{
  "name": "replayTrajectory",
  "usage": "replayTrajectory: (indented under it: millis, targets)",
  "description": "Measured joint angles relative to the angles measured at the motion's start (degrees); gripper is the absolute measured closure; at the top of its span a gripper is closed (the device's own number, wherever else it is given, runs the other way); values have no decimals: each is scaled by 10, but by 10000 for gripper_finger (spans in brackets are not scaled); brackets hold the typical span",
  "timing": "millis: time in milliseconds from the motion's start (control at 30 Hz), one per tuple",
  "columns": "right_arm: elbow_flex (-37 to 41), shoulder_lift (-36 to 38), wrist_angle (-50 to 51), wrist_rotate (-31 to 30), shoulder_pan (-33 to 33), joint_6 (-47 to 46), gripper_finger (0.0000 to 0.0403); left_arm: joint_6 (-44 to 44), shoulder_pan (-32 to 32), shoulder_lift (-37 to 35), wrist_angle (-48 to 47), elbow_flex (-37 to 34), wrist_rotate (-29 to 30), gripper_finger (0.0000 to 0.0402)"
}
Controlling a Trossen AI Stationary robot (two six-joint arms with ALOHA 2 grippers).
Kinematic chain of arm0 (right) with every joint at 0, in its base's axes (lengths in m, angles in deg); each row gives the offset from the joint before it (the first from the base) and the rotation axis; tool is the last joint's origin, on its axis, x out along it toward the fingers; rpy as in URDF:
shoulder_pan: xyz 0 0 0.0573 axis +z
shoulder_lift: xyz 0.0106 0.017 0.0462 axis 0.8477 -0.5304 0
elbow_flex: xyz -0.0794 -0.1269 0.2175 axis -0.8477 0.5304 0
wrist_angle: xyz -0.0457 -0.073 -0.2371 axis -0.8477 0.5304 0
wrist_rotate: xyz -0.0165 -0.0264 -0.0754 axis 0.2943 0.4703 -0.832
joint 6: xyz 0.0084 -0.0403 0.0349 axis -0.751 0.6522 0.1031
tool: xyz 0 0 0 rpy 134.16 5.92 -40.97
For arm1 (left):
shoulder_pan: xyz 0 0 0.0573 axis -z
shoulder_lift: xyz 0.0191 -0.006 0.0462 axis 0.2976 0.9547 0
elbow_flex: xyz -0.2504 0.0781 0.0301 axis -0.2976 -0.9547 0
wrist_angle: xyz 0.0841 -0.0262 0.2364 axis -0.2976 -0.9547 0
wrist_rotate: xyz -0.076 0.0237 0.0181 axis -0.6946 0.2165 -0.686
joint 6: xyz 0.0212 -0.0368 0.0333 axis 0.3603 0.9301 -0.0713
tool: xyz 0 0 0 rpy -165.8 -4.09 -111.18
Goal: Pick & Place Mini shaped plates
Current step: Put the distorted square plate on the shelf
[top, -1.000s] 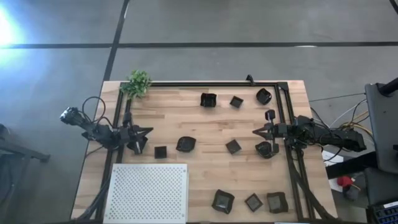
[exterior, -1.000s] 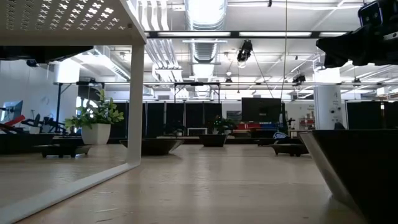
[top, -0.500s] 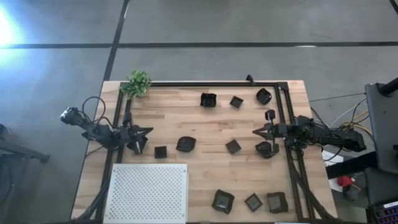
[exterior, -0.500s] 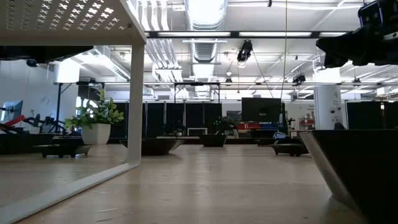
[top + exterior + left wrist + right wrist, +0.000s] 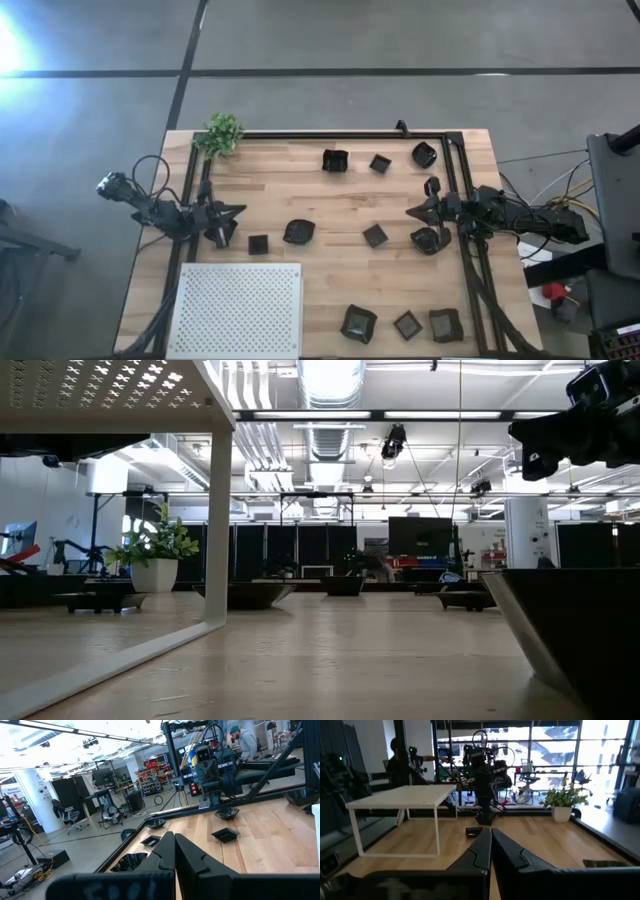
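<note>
Several mini shaped plates lie flat on the wooden table: three along the far edge [image 5: 335, 160], [image 5: 380, 163], [image 5: 424, 154], a middle row [image 5: 299, 232], [image 5: 258, 244], [image 5: 375, 235], and three at the near edge [image 5: 358, 323]. My left gripper [image 5: 240, 210] hovers level at the table's left side, shut and holding nothing, its fingers [image 5: 174, 840] meeting in a point. My right gripper [image 5: 410, 211] hovers level at the right side, shut and holding nothing [image 5: 490, 832], above and beside one plate [image 5: 425, 240].
A small green plant [image 5: 222, 133] stands at the far left corner. A raised white perforated board [image 5: 238, 310] fills the near left corner. Black frame rails [image 5: 330, 134] run along the far, left and right edges. People are in the room beyond [image 5: 245, 740].
My right gripper has rolled a little about the line it points along, staying in place and shut. The plates and my left gripper have not moved.
</note>
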Motion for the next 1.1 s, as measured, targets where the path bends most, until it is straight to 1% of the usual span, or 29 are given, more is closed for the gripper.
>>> replayTrajectory:
  millis: [200, 467, 633, 800, 967, 1100]
  targets:
    - [0, 0, -6, -5, 0, 9, 394, 0, 0, 0, 0, 0, 0, 402]
    - [0, 0, -55, -111, 0, 49, 394, 0, 0, 0, 0, 0, 0, 402]
    - [0, 0, -65, -161, 0, 37, 394, 0, 0, 0, 0, 0, 0, 402]
    - [-14, 0, -64, -167, 0, 34, 394, 0, 0, 0, 0, 0, 0, 402]
    - [-53, -4, -61, -169, 0, 48, 394, 0, 0, 0, 0, 0, 0, 402]
    - [-84, -19, -58, -192, 0, 48, 394, 0, 0, 0, 0, 0, 0, 402]
